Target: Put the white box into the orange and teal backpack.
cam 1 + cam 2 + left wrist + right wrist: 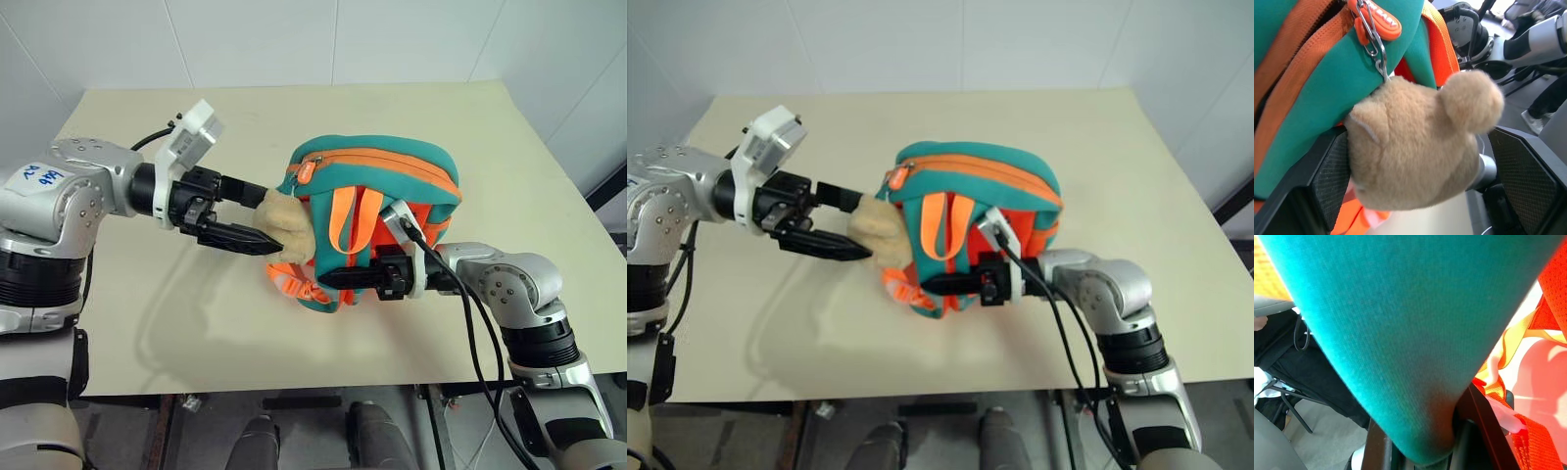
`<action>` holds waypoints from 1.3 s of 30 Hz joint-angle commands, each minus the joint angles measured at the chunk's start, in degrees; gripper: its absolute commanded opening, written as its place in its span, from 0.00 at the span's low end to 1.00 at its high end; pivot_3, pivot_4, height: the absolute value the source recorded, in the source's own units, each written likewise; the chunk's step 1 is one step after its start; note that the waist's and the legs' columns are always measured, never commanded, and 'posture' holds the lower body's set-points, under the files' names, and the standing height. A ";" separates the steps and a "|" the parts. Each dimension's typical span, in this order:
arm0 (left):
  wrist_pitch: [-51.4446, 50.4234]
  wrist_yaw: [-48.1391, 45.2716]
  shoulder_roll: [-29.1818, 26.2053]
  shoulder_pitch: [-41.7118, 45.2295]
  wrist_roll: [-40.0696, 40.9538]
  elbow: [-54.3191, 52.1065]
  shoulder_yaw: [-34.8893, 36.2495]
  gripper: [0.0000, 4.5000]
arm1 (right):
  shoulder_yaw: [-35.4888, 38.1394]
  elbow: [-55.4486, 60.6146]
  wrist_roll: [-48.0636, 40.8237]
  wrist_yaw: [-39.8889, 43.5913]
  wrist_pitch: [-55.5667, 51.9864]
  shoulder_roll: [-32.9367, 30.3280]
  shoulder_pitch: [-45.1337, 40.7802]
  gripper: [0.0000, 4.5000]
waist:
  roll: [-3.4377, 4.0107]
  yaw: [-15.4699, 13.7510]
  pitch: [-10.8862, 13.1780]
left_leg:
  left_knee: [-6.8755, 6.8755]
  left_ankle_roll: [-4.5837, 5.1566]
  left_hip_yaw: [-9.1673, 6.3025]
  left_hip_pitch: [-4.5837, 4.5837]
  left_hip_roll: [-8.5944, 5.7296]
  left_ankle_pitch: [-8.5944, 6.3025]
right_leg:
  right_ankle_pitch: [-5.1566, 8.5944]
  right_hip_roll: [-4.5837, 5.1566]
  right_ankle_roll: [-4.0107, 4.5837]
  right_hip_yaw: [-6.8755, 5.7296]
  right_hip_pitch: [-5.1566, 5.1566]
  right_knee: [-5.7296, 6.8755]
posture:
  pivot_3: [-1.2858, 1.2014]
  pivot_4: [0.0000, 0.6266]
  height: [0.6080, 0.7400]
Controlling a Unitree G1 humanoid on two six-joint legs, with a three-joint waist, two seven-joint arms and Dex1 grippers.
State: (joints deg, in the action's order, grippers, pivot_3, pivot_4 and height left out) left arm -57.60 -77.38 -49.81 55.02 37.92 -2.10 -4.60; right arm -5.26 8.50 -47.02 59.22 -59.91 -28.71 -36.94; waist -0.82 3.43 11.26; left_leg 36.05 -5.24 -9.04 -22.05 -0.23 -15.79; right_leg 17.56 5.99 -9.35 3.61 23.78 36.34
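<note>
- Backpack [377, 211], orange and teal, stands on the table [509, 147]; soft fabric that will sag, so best held by strap or rim.
- Zip looks closed; contents hidden.
- Right gripper [338, 278] pinches its teal fabric.
- Left gripper [263, 215], jaws wide, straddles the plush toy [1415, 147] beside the backpack, holding nothing.

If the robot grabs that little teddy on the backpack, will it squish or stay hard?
The plush toy looks fluffy and rounded, so it would probably squish between the open left gripper's fingers. It hangs by a metal clip from the orange and teal backpack, so pulling it would likely tug the soft bag along. It seems light.
</note>
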 commanded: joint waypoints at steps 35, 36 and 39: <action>18.52 -3.53 -10.95 4.88 -11.10 19.00 3.68 0.08 | 0.17 1.05 -0.52 0.05 0.01 0.36 -0.33 0.05 | 0.00 0.01 0.00 | -0.07 0.00 0.01 -0.02 0.01 0.00 | 0.00 -0.02 0.00 0.00 0.00 -0.13 | 0.52 0.24 1.00; 19.10 -3.49 -11.28 4.44 -12.01 20.20 3.41 0.08 | 0.22 1.09 -0.57 0.01 -0.04 0.37 -0.33 0.05 | 0.00 0.02 0.00 | -0.06 0.00 0.00 -0.03 0.01 0.00 | 0.00 -0.02 0.00 0.00 0.00 -0.14 | 0.52 0.24 1.00; 21.13 -3.40 -11.98 3.37 -14.92 23.12 2.34 0.08 | 0.34 1.33 -0.69 -0.13 -0.15 0.37 -0.20 0.05 | 0.00 0.11 0.00 | -0.07 0.00 0.01 -0.02 0.01 0.00 | 0.00 -0.02 0.00 0.00 0.00 -0.14 | 0.52 0.24 1.00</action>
State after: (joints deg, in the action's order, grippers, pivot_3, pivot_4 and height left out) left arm -37.77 -80.98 -59.32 58.71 25.42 19.02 -3.32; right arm -5.31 8.58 -46.65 59.00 -60.03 -28.48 -36.90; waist -0.81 3.55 11.26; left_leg 35.97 -5.23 -9.03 -22.06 -0.21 -15.79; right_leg 17.56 5.97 -9.35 3.60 23.79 36.21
